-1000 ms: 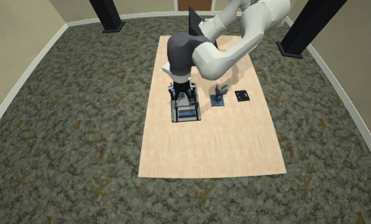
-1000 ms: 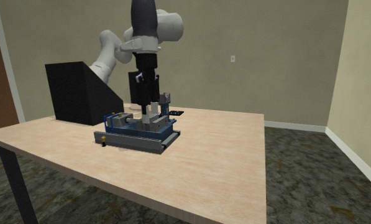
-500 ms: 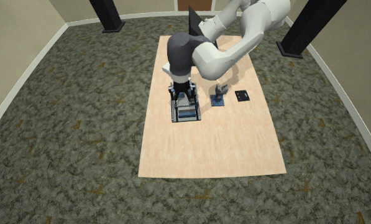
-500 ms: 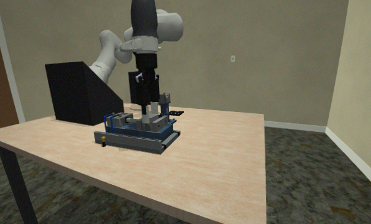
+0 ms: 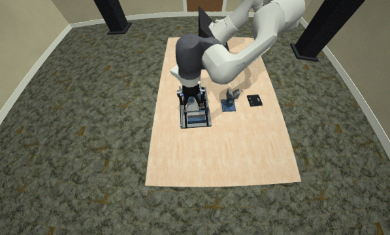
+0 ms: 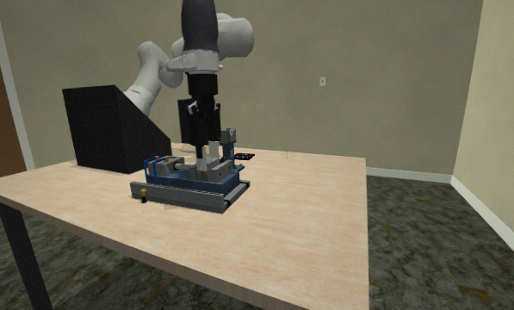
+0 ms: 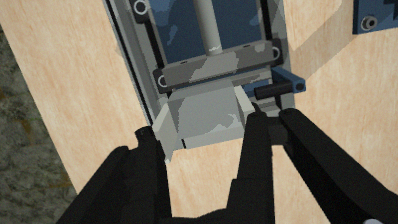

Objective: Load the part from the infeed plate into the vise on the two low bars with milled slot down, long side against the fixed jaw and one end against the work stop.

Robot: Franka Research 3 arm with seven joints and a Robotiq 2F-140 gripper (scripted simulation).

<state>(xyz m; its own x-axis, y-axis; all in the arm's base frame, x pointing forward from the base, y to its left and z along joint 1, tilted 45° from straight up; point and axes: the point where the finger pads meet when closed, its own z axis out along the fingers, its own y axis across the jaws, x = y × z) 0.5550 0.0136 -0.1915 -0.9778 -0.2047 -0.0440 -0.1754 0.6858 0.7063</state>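
My gripper [image 7: 205, 107] is shut on the part [image 7: 205, 117], a light grey block, and holds it by its two ends over the open vise [image 5: 195, 114]. In the exterior view the part [image 6: 207, 160] sits low between the jaws, under the gripper [image 6: 201, 148]. The moving jaw [image 7: 220, 65], a dark grey bar on the cylinder rod [image 7: 207, 25], lies just beyond the part. The work stop [image 7: 277, 90], a short dark rod, is close to the part's right end. The fixed jaw [image 6: 220, 170] is hidden in the wrist view. I cannot tell whether the part rests on the bars.
The V-block [image 5: 230, 98] on its blue base stands right of the vise, and its corner shows in the wrist view [image 7: 375, 15]. The black infeed plate [image 5: 254, 100] lies further right with nothing on it. A black box [image 6: 110, 129] stands behind the vise.
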